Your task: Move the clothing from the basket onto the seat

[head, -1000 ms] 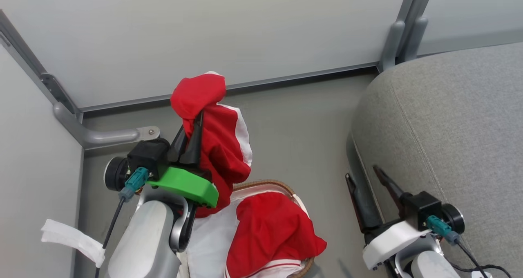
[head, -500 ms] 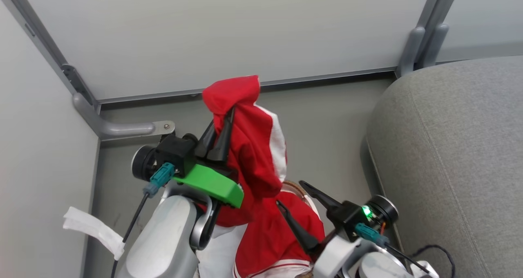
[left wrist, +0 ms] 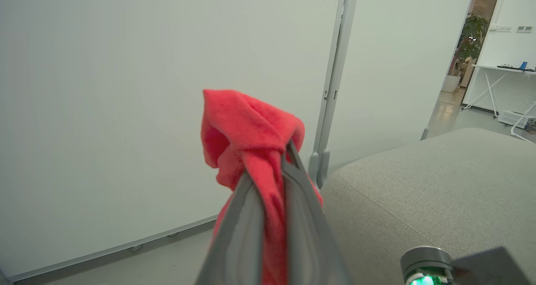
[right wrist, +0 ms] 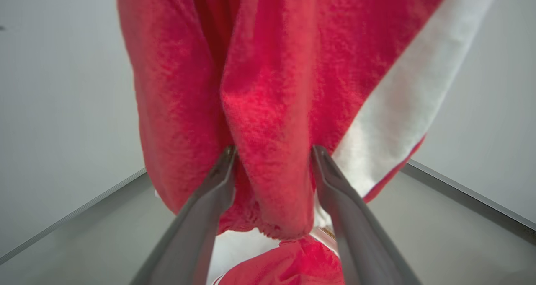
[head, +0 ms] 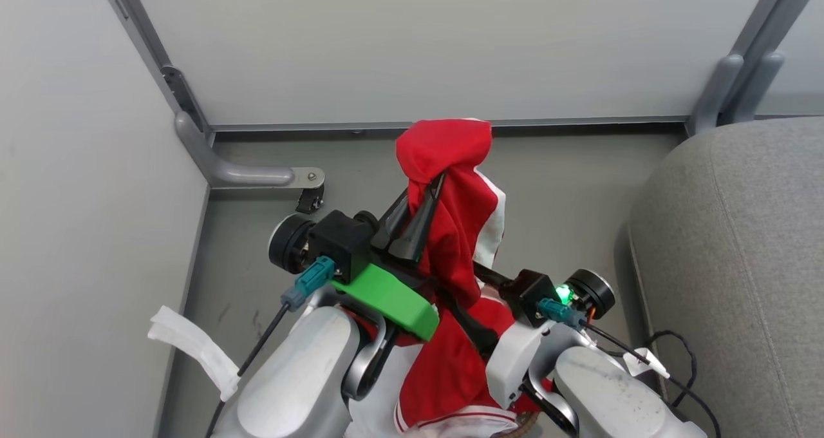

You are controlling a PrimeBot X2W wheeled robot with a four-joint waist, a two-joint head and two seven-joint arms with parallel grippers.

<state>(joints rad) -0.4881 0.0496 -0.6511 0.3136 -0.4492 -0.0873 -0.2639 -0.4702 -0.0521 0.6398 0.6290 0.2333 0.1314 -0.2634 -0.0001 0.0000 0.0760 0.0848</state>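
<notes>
Red fleece garment (head: 454, 232) with a white side stripe hangs at the centre of the head view. Its long axis runs straight down from a bunched top in the upper middle of the frame toward the oval white plastic basket with a brown woven rim (head: 520, 426) at the bottom edge. More red cloth lies in the basket below it; we cannot tell whether that is the same piece.

We see the left gripper (left wrist: 268, 159) pinched tight on the garment's bunched top, carrying its weight. Lower down, the right gripper (right wrist: 272, 151) has its two fingers apart, one on each side of a hanging fold. Cloth fills the gap between them, but they are not clamped on it.

Outward from there, the large grey woven-fabric seat (head: 740, 264) fills the right side of the frame, apart from the garment across a strip of grey floor. The right arm sits between garment and seat, so it is the nearer one.

We judge the coming move turns on this: the seat lies to frame right of the hanging cloth. Once the right fingers close, the right arm alone would carry the garment sideways that way, lifting its tail over the basket's rim.
</notes>
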